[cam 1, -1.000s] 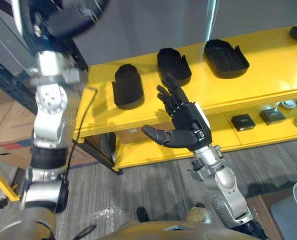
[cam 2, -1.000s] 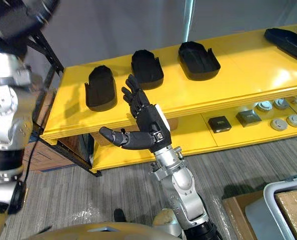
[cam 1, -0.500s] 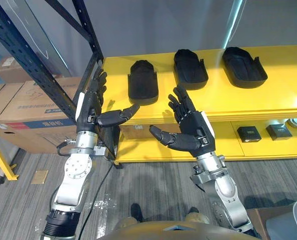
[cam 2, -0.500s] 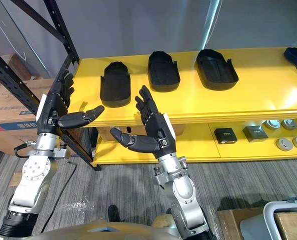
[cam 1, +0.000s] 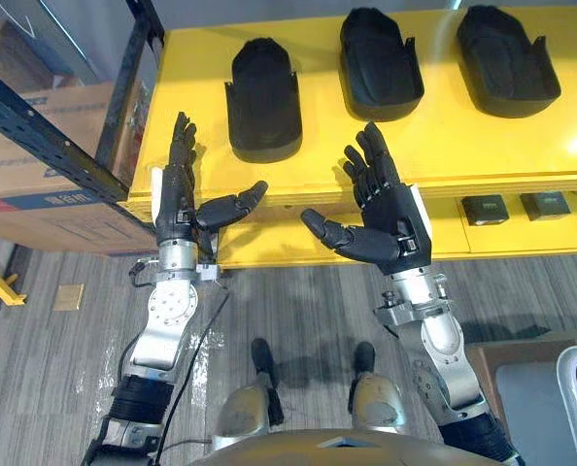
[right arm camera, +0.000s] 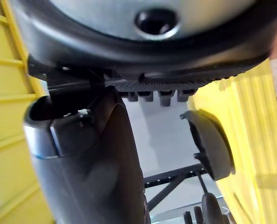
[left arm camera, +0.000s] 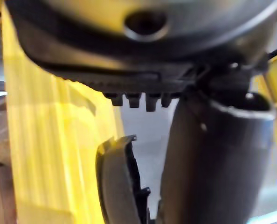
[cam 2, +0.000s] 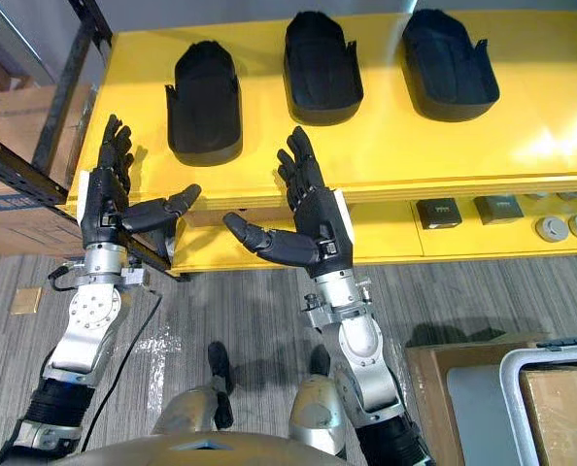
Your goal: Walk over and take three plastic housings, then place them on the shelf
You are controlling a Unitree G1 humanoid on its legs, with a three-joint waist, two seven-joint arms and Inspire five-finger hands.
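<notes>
Three black plastic housings lie in a row on the yellow shelf top (cam 1: 522,136): one at the left (cam 1: 263,99), one in the middle (cam 1: 380,63) and one at the right (cam 1: 505,54). My left hand (cam 1: 179,204) is raised at the shelf's front left edge, open, fingers straight up and thumb out to the side. My right hand (cam 1: 390,218) is raised in front of the shelf edge below the middle housing, open and empty. Each wrist view shows a housing (left arm camera: 120,182) (right arm camera: 208,144) past the straight fingers.
A dark blue rack post (cam 1: 46,136) slants past the shelf's left end, with cardboard boxes (cam 1: 36,146) behind it. Small black and round parts (cam 2: 439,211) lie on the lower yellow shelf at the right. A grey bin (cam 2: 551,398) stands on the floor at the lower right.
The view has shifted closer and more downward onto the shelf. Both hands stay open and raised, now nearer to the shelf's front edge.
</notes>
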